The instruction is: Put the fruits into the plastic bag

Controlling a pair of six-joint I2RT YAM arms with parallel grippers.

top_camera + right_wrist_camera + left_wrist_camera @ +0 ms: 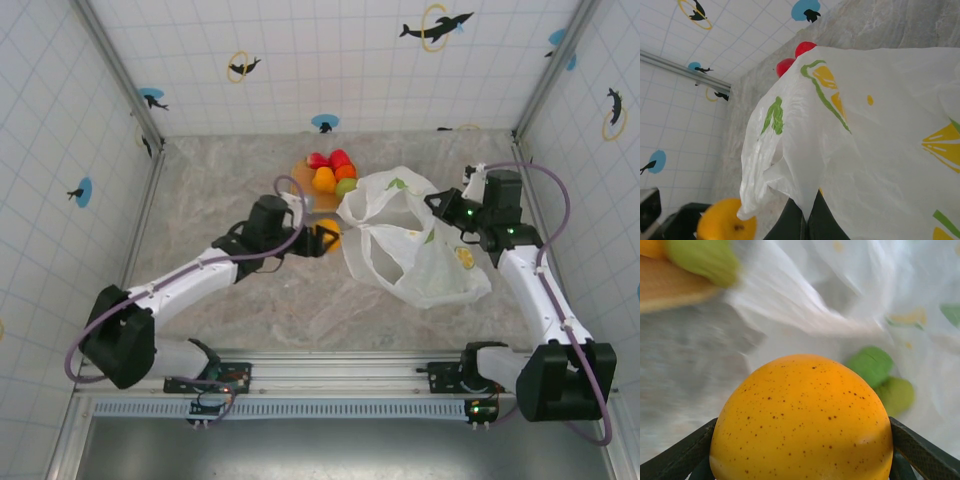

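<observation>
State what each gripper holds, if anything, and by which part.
Left gripper clamps the orange fruit across its sides. Right gripper pinches the plastic bag by a fold at its edge.

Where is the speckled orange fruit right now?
Top view: the orange fruit is held in the left gripper near the table's middle, just left of the plastic bag and nearer the arms than the plate.

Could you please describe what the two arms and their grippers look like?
The left arm and right arm both have white link shells with black joint housings, and a purple cable runs along each. Small green lights glow near the right arm's wrist. The left gripper and right gripper are black, with dark textured fingers.
</observation>
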